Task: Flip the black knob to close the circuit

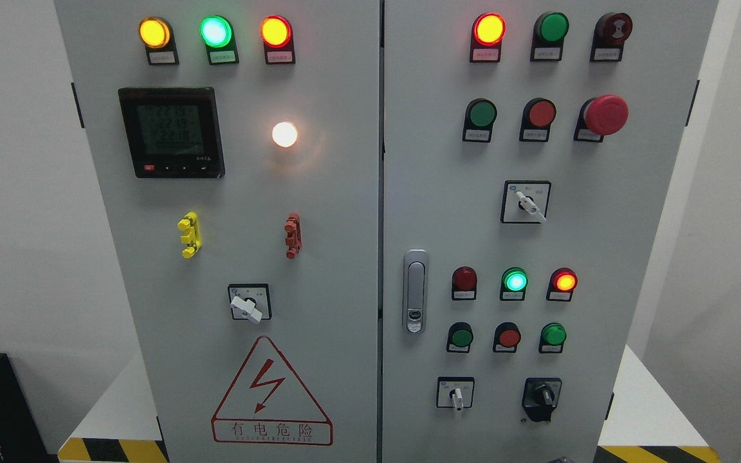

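The knob [542,395] sits low on the right door [538,225], right of a selector switch [455,393].

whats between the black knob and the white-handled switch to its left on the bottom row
Nothing: in the head view the stretch of grey door panel between the black knob and the white-handled switch is bare.

One black knob [542,393], three white-handled rotary switches [246,307]. One red mushroom button [605,114], one digital meter [171,132]. One door latch [415,290].
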Robot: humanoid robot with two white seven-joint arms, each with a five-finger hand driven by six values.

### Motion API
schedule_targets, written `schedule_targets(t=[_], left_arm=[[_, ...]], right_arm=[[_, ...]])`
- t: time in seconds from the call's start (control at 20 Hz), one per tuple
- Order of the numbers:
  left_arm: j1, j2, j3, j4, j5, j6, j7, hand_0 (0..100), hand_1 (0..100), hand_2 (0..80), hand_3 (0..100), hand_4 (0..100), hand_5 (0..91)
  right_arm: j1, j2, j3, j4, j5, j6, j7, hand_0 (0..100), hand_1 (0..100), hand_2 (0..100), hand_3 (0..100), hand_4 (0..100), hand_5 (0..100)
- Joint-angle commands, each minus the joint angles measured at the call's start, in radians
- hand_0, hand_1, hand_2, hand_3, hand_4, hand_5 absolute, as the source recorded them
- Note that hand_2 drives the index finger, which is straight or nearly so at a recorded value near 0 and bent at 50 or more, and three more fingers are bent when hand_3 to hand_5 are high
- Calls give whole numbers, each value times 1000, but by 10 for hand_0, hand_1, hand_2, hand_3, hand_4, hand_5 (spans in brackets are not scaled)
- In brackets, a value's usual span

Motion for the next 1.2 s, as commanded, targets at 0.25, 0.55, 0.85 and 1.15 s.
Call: schedule_targets(t=[0.25,0.55,0.85,1.15], left_arm=[[0,0,-21,21,-22,1,1,120,556,0,0,0,0],[0,0,-21,21,-22,-1,1,120,556,0,0,0,0],[0,0,-21,21,-22,1,1,120,556,0,0,0,0],[0,0,-21,21,-22,1,-1,120,556,0,0,0,0]], right_arm=[[121,-6,30,-49,-469,-136,151,0,66,0,102,5,0],[121,-5,30,-39,-481,-138,167,0,17,0,0,0,0],[121,-5,30,-39,-481,-138,167,0,17,0,0,0,0],[121,-6,30,-39,-487,-138,167,0,16,0,0,0,0]])
